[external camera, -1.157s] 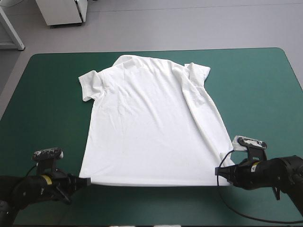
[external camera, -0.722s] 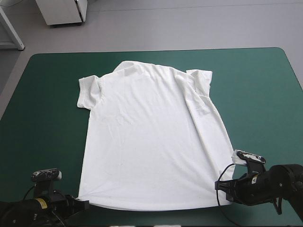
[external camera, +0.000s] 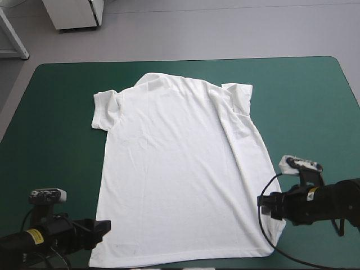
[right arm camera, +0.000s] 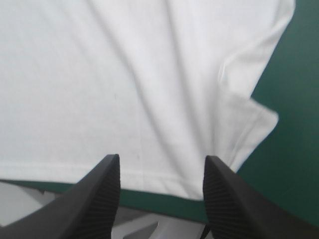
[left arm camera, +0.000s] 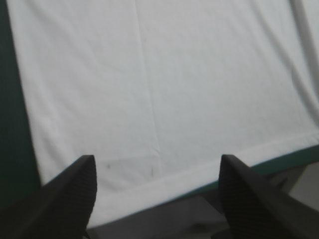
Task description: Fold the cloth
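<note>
the t-shirt (external camera: 180, 169) is spread flat on the teal-green table (external camera: 56, 112), sleeves toward the far edge and hem along the near edge. the left gripper (external camera: 101, 230) is held just beside the hem's left corner, its black fingers (left arm camera: 70, 194) set wide apart. the right gripper (external camera: 269, 205) is placed at the hem's right corner, likewise parted, with the hem seen ahead of it.

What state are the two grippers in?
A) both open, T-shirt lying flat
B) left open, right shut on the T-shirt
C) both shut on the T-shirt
A: the jaws of the left gripper and the right gripper stand apart in the wrist views, and the T-shirt lies spread flat.
</note>
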You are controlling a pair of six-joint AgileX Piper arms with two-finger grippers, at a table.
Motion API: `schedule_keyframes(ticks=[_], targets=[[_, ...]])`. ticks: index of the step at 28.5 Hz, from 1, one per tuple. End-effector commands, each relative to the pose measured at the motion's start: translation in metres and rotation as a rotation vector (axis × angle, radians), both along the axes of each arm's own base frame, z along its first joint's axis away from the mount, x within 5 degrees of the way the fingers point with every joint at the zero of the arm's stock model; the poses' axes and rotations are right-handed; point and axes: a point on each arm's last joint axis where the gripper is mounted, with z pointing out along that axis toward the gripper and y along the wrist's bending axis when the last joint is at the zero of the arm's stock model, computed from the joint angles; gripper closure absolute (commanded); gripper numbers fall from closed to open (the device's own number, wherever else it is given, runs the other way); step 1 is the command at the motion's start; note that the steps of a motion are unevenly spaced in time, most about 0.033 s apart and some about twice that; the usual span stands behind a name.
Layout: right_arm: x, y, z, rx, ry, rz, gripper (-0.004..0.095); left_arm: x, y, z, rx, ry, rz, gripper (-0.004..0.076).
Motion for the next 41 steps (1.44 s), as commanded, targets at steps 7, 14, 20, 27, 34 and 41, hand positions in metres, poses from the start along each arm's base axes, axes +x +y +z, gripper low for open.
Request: schedule_keyframes(ticks=[7, 14, 20, 27, 34, 41], targets=[[0.008, -0.018, 0.135, -0.156, -0.548, 0.027, 0.0581, 0.036, 0.011, 0.084, 0.153, -0.358, 0.067, 0.0249], [0.033, -0.015, 0.166, -0.179, -0.625, 0.009, 0.058, 0.083, 0.01, 0.121, 0.279, -0.389, 0.05, 0.0249], [0.057, -0.007, 0.156, -0.174, -0.548, 0.028, 0.058, 0.123, 0.009, 0.107, 0.367, -0.195, 0.061, 0.0293], [0.068, -0.004, 0.151, -0.193, -0.54, 0.051, 0.0581, 0.176, 0.003, 0.075, 0.429, -0.07, 0.055, 0.0295], [0.07, -0.007, 0.15, -0.229, -0.549, 0.044, 0.0581, 0.231, 0.009, 0.033, 0.321, 0.057, 0.099, 0.0295], [0.071, -0.009, 0.151, -0.262, -0.565, 0.034, 0.0582, 0.273, 0.009, -0.014, 0.302, 0.15, 0.092, 0.0305]])
